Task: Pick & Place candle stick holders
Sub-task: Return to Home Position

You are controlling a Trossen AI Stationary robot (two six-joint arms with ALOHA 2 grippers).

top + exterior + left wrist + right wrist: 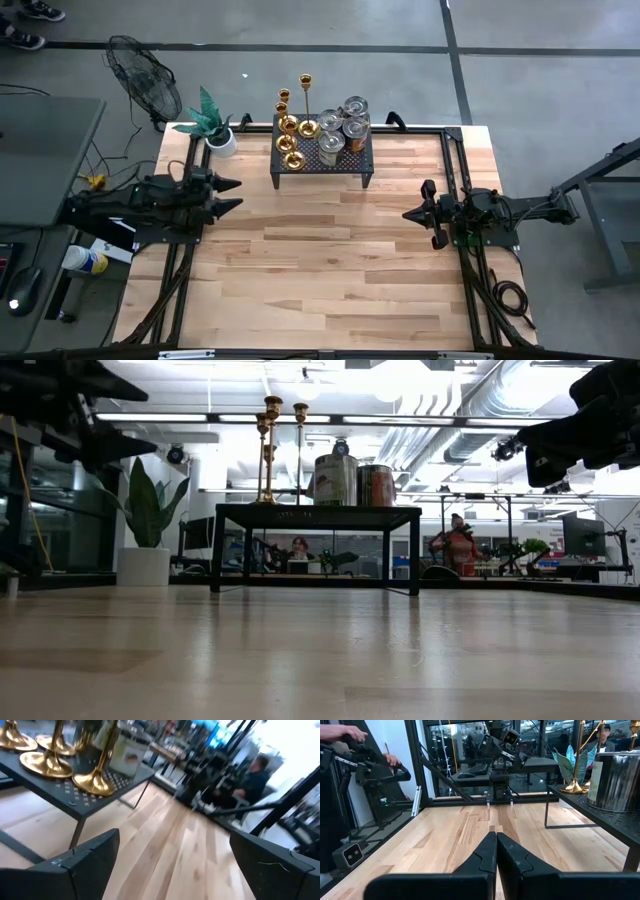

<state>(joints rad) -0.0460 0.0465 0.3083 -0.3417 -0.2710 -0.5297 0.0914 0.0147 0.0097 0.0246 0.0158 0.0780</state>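
I'd judge the job finished. The candle stick holders (291, 125), four as far as I can count, stand on the left half of the black shelf (355, 165) at the far edge of the desk (330, 270), beside the candle tins (345, 125). I see no holder waiting elsewhere. My left gripper (232, 196) hangs open and empty at its side; my right gripper (408, 213) is closed on nothing. The tins' labels are too blurred to read.

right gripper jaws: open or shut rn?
Shut. In the right wrist view the right gripper has its jaws meeting edge to edge, with no gap and nothing held between them.
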